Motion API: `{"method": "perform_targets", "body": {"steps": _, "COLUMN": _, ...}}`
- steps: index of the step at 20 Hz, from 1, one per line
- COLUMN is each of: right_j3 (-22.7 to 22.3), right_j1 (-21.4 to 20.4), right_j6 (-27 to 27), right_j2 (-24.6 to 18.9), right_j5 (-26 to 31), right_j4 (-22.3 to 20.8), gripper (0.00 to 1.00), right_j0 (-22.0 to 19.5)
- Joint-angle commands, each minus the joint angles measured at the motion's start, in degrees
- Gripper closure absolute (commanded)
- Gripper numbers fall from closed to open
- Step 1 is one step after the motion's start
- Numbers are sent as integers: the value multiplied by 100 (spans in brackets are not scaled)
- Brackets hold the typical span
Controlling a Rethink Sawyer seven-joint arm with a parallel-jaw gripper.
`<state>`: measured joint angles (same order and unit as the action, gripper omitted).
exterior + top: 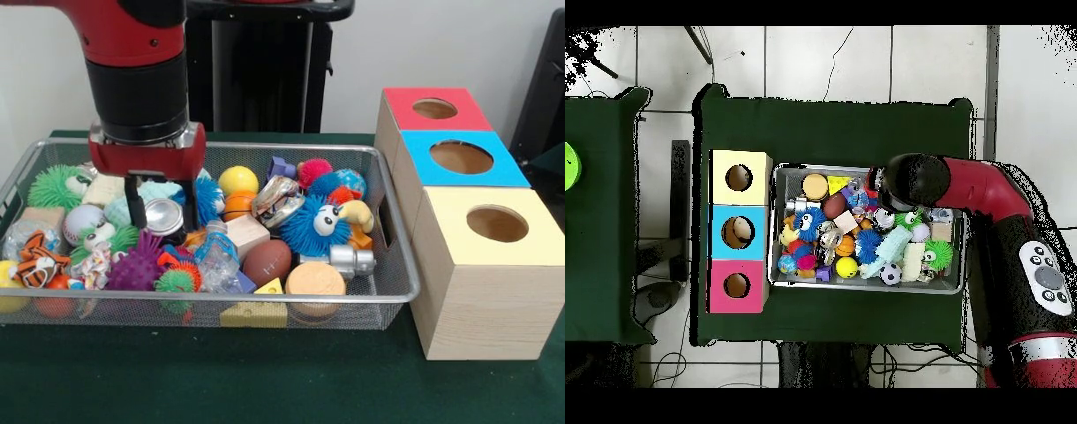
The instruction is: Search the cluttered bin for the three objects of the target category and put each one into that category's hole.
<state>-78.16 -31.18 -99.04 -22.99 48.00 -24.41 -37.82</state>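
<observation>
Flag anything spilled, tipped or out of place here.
Nothing stands out. All the toys lie inside the mesh bin, none on the green cloth. The three boxes stand upright in a row, and the gripper hangs over the bin's clutter.

A robotics lab: a green-clothed table [835, 120] stands on a pale tiled floor [815, 60] with loose cables [840, 50], bearing three colour-topped test boxes [468, 221]
</observation>
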Motion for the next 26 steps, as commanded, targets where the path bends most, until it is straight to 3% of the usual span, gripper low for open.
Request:
{"method": "perform_targets", "body": {"steps": 1, "right_j3": 212, "right_j1": 440, "right_j6": -139, "right_j2": 157, "right_j5": 171, "right_j4": 135, "gripper": 0, "right_j0": -203}}
{"method": "perform_targets", "body": {"steps": 19, "right_j3": -87, "right_j1": 92, "right_j6": 137, "right_j2": 67, "right_j5": 525, "right_j4": 215, "gripper": 0, "right_j0": -394}}
{"method": "perform_targets", "body": {"steps": 26, "right_j3": -226, "right_j1": 198, "right_j6": -111, "right_j2": 137, "right_j5": 128, "right_j4": 156, "gripper": 0, "right_j0": -318}}
